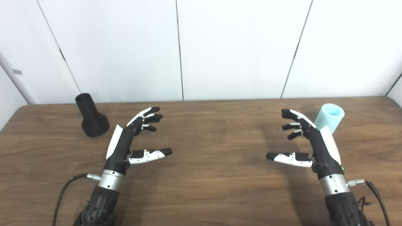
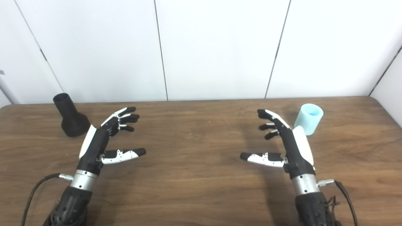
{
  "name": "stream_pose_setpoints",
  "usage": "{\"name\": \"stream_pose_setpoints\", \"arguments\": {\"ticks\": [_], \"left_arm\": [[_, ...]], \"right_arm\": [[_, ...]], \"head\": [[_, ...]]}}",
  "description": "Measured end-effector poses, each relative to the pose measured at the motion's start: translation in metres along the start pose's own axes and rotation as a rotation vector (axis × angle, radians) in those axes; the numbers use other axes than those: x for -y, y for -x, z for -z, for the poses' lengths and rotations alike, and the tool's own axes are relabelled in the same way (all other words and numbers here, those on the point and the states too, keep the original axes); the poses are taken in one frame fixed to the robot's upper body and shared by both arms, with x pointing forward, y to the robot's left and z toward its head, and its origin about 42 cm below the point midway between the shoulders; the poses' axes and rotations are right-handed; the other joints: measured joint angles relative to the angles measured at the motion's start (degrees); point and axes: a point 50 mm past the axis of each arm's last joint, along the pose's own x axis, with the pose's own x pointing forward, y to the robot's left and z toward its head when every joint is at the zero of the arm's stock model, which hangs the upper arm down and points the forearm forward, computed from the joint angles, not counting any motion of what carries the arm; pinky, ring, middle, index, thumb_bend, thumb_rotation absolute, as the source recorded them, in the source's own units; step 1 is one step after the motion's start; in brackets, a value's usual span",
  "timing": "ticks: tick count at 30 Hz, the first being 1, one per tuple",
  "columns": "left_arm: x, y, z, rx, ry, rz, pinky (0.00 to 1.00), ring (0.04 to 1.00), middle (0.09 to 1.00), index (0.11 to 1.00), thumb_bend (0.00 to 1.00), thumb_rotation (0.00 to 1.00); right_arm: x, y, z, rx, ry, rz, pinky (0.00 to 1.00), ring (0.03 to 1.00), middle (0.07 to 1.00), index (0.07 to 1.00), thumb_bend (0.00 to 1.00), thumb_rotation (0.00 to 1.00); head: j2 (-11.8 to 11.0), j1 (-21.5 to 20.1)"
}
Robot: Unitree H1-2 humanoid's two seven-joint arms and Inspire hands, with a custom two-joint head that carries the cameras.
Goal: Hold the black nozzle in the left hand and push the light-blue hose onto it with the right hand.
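Two robot hands, left robot hand [image 1: 125, 141] spread empty, right robot hand [image 1: 309, 141] likewise

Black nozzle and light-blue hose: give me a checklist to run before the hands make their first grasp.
1. Left hand open and holding nothing: ok.
2. Right hand open and holding nothing: ok.
3. Black nozzle upright on its wide base, narrow end up, apart from the left hand: ok.
4. Light-blue hose in view, just beyond the right hand: ok.
5. Hose clear of the right hand: cannot tell, they overlap in view.
6. Table between the hands bare: ok.
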Motion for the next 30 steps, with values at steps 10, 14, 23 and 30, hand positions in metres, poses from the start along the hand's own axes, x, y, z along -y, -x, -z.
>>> {"name": "stream_pose_setpoints", "arguments": {"ticks": [10,14,23,30], "left_arm": [[0.000,0.000,0.000,0.000,0.005,0.003,0.61,0.746,0.744,0.761,0.93,0.31],[0.000,0.000,0.000,0.000,0.005,0.004,0.60,0.733,0.744,0.762,0.92,0.30],[0.015,-0.002,-0.003,0.004,0.020,0.016,0.59,0.723,0.745,0.769,0.90,0.29],[0.038,-0.011,-0.008,0.027,-0.014,0.035,0.58,0.725,0.729,0.780,0.87,0.30]], "right_arm": [[-0.001,0.000,-0.002,0.009,-0.010,-0.029,0.55,0.718,0.829,0.834,0.83,0.26],[-0.001,0.000,-0.002,0.009,-0.011,-0.033,0.54,0.715,0.829,0.834,0.83,0.25],[0.006,0.001,0.004,0.000,-0.017,-0.026,0.55,0.716,0.832,0.838,0.81,0.20],[0.023,0.009,0.021,-0.022,-0.022,-0.024,0.56,0.722,0.827,0.833,0.77,0.10]], "head": [[0.2,0.0],[-0.1,0.3],[-5.1,14.9],[-11.1,22.9]]}}
